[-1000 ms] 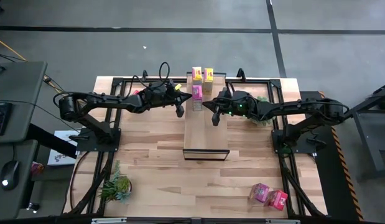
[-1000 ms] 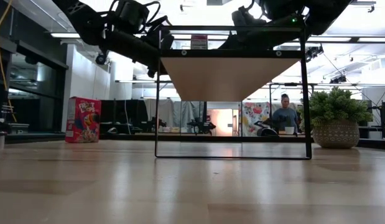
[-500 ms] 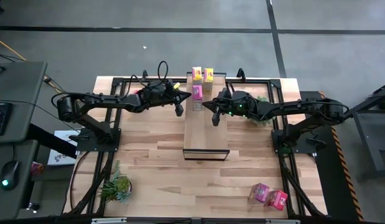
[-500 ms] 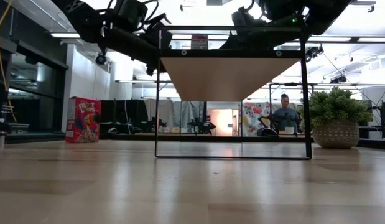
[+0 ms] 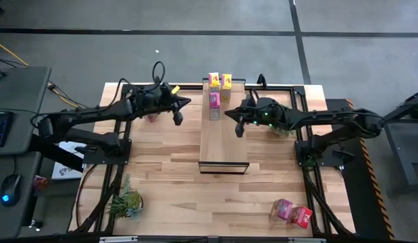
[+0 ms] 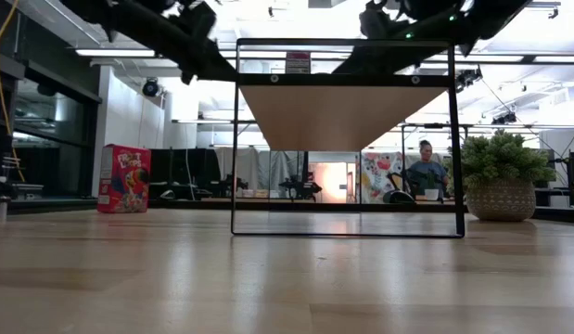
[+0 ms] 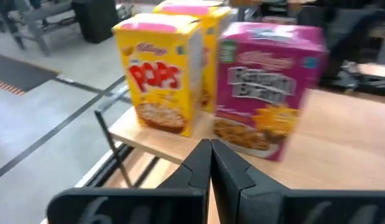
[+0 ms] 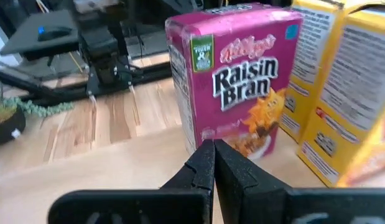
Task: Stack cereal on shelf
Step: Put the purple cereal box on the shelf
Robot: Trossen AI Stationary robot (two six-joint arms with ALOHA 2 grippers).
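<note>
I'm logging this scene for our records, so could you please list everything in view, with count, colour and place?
Shelf: one, light wood with dark frame, mid-table.
Yellow cereal boxes: two, side by side at the shelf's far end.
Pink cereal box on the shelf: one, just in front of the yellow pair.
Loose cereal boxes: two, one pink and one red, together on the table's near right corner.
Red cereal box: one, upright on the table behind the left arm.
Potted plants: two, green, one at the near left corner, one behind the right arm.
Person: one, seated far back in the room.
Left gripper: shut, left of the shelf.
Right gripper: shut, over the shelf's right edge.
</note>
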